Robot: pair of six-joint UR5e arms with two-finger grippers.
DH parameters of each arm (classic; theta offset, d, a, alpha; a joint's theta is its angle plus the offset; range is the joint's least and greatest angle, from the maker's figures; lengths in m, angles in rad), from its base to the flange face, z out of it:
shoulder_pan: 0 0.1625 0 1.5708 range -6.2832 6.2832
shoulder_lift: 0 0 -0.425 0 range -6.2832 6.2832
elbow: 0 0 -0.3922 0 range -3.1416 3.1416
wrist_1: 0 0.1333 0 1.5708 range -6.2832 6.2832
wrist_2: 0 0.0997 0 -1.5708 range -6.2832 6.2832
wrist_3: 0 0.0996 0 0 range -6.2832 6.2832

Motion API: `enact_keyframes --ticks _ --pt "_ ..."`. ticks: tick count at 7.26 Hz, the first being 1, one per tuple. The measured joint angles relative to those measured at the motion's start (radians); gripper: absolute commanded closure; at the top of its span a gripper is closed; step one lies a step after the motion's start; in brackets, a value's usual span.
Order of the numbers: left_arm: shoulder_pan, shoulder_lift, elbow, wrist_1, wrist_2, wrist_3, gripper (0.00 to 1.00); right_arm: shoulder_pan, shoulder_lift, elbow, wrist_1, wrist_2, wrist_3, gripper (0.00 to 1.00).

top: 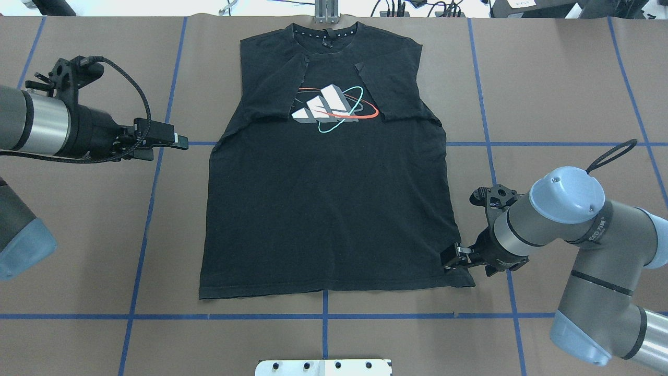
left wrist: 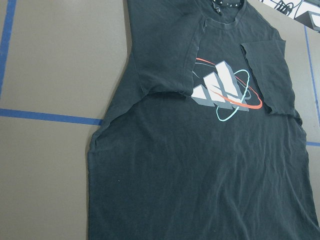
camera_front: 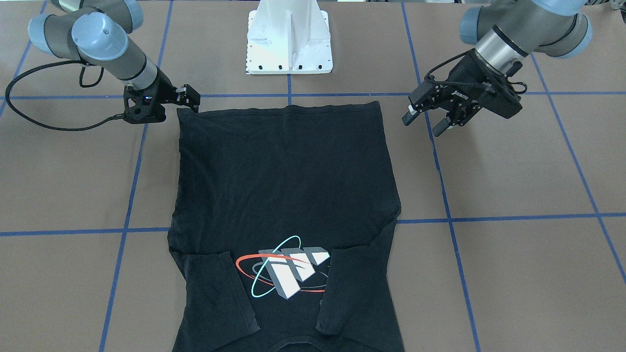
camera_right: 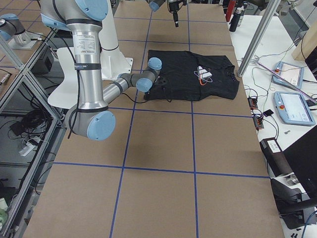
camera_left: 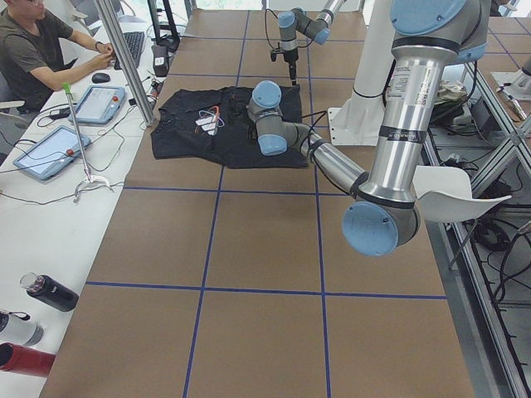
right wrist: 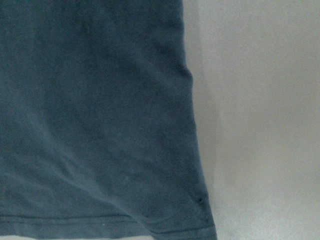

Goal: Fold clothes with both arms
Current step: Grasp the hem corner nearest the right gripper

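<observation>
The black T-shirt (camera_front: 288, 186) (top: 323, 209) lies flat and print side up on the brown table, both sleeves folded in over the chest beside the grey-white print (top: 331, 107). My right gripper (top: 451, 258) (camera_front: 188, 98) hangs low at the shirt's bottom hem corner on my right, its fingers wide apart and the cloth lying flat beneath. That corner (right wrist: 200, 220) fills the right wrist view. My left gripper (camera_front: 424, 121) (top: 175, 141) is open and empty, well off the shirt's other side edge. The left wrist view shows the shirt (left wrist: 200, 175) from that side.
The white pedestal base (camera_front: 289, 44) stands just behind the hem. Blue tape lines (top: 323, 316) grid the table. At the far side, a person (camera_left: 33, 58) sits at a white bench with tablets (camera_left: 50, 149) and bottles (camera_left: 50, 292).
</observation>
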Motion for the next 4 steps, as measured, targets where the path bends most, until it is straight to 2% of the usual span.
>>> enact_keyframes --ticks 2,4 --pt "0.0 -0.001 0.0 0.0 0.0 0.001 0.02 -0.004 0.001 -0.016 0.0 0.003 -0.005 0.18" --pt "0.0 -0.002 -0.001 0.0 0.0 0.005 0.02 -0.005 -0.001 -0.023 0.0 0.003 -0.004 0.18"
